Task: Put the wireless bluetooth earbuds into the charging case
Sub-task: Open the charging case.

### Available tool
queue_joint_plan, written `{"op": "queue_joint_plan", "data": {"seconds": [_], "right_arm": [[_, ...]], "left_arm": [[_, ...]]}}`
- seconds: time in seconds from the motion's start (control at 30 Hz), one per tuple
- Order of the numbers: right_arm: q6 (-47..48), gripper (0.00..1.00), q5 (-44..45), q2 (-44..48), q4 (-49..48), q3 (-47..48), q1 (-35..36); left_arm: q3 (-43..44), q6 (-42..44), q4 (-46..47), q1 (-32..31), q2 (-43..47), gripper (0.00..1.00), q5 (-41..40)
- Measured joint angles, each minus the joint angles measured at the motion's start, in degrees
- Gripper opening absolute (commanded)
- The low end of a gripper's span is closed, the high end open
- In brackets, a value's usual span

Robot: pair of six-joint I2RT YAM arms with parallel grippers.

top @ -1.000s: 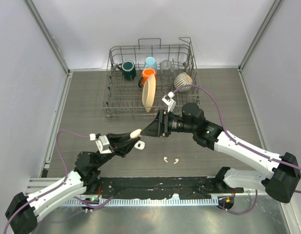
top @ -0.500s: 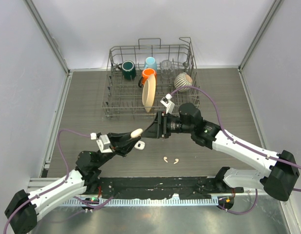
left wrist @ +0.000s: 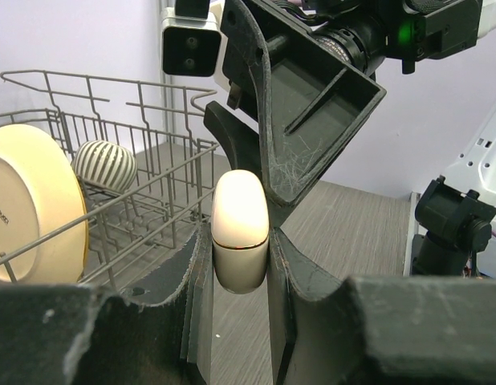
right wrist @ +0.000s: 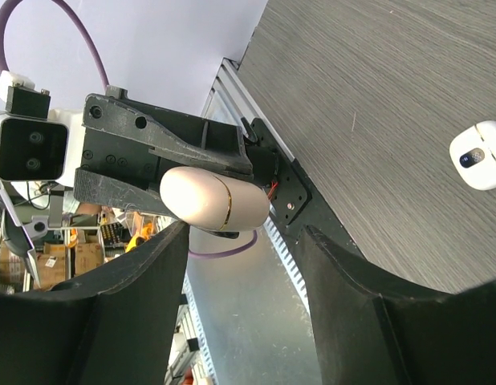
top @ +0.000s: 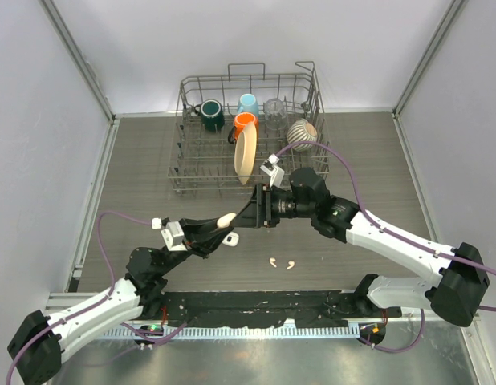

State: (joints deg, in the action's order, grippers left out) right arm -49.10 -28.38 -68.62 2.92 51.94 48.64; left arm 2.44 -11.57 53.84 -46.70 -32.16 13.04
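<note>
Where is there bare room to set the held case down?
Bare table left of the dish rack and right of it, toward the walls. Crowded in front of the rack: left fingers holding the cream case, right fingers beside it, white case and earbuds just nearer the bases.

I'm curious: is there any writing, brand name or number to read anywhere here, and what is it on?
On the cream plate: a small dark printed mark near its edge, too small to read.
On the cream charging case: no lettering shows.
On the white case lying on the table: a dark oval spot, no letters.
Nothing else in view carries readable text.
</note>
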Motion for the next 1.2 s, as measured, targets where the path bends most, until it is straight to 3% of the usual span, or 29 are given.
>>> {"op": "queue_joint_plan", "data": {"seconds": [1.03,1.2], "right_arm": [[-2.10,0.62,0.70,-1.51,-4.15,0.98,0.04],[-2.21,0.66,0.66,-1.51,-4.63,0.98,0.02]], "left_arm": [[0.00,0.02,-1.42,0.26,1.33,0.00,5.66],[0.00,0.07,-1.88,0.26,1.97,0.00,5.51]]}}
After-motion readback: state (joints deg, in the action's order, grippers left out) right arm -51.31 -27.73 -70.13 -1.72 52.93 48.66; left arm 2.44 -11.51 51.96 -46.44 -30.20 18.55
